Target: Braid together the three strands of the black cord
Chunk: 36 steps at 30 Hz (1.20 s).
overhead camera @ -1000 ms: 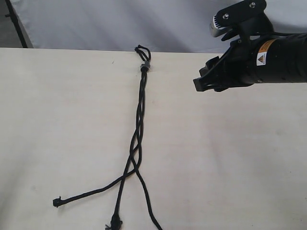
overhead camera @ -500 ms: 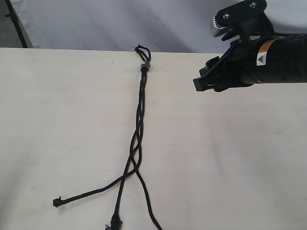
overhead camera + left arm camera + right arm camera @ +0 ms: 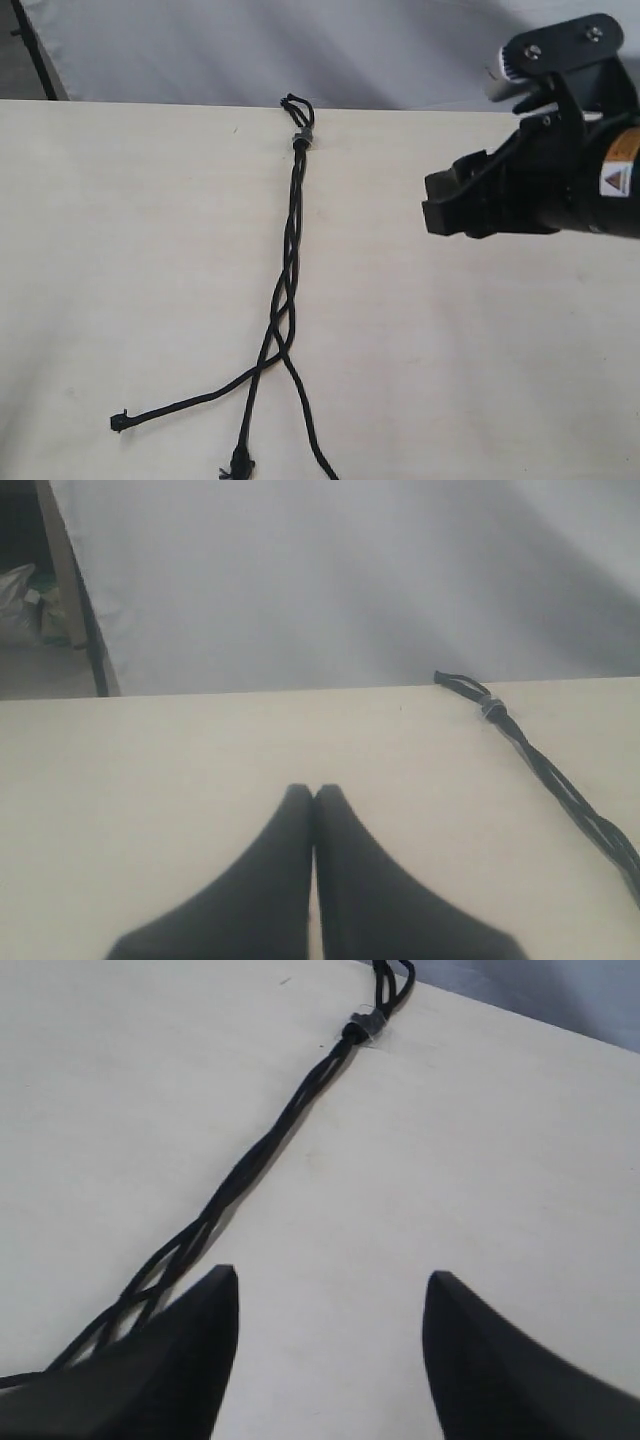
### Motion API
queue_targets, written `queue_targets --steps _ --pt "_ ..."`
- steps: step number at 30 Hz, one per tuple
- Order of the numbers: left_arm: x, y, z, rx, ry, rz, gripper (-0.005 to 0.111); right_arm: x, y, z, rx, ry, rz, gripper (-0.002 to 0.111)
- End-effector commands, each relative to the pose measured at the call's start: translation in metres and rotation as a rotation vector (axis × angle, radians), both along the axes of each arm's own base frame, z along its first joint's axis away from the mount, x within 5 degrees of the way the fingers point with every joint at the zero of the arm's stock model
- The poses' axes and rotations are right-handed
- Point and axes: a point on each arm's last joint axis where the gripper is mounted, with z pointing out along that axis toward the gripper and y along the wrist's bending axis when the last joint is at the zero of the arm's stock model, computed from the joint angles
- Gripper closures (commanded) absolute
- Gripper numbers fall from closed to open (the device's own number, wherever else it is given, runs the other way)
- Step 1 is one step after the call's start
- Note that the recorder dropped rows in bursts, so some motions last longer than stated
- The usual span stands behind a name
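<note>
The black cord [image 3: 291,240] lies along the middle of the pale table, its small loop and knot [image 3: 299,138] at the far edge. Its upper length is loosely twisted. Lower down the three strands [image 3: 262,385] fan apart, one ending in a knot at the left [image 3: 120,422], one at the bottom edge [image 3: 240,464], one running out of view. My right gripper [image 3: 446,205] hovers open to the right of the cord, holding nothing; its wrist view shows the cord [image 3: 275,1145] beside its fingers [image 3: 205,1330]. My left gripper [image 3: 314,792] is shut and empty, with the cord [image 3: 545,770] off to one side.
A white backdrop [image 3: 300,50] hangs behind the table's far edge [image 3: 150,103]. A dark post [image 3: 35,50] stands at the far left corner. Bare tabletop lies on both sides of the cord.
My right gripper has shifted to the right and slightly nearer, away from the cord, still open. The cord has not moved.
</note>
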Motion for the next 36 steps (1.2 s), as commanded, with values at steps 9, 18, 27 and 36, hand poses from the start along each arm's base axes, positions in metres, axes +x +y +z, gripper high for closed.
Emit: queue_targets --steps 9,18,27,36 --pt "0.0 0.0 -0.001 -0.012 0.002 0.001 0.106 -0.081 -0.028 -0.044 0.113 -0.032 -0.005 0.055" --pt "0.0 0.0 -0.001 -0.012 0.002 0.001 0.106 -0.123 -0.046 -0.073 0.192 -0.11 -0.021 0.055" --pt "0.0 0.0 -0.001 -0.012 0.002 0.001 0.106 -0.143 -0.057 -0.076 0.256 -0.255 -0.026 0.055" --pt "0.0 0.0 -0.001 -0.012 0.002 0.001 0.106 -0.154 -0.082 -0.076 0.299 -0.469 -0.31 0.055"
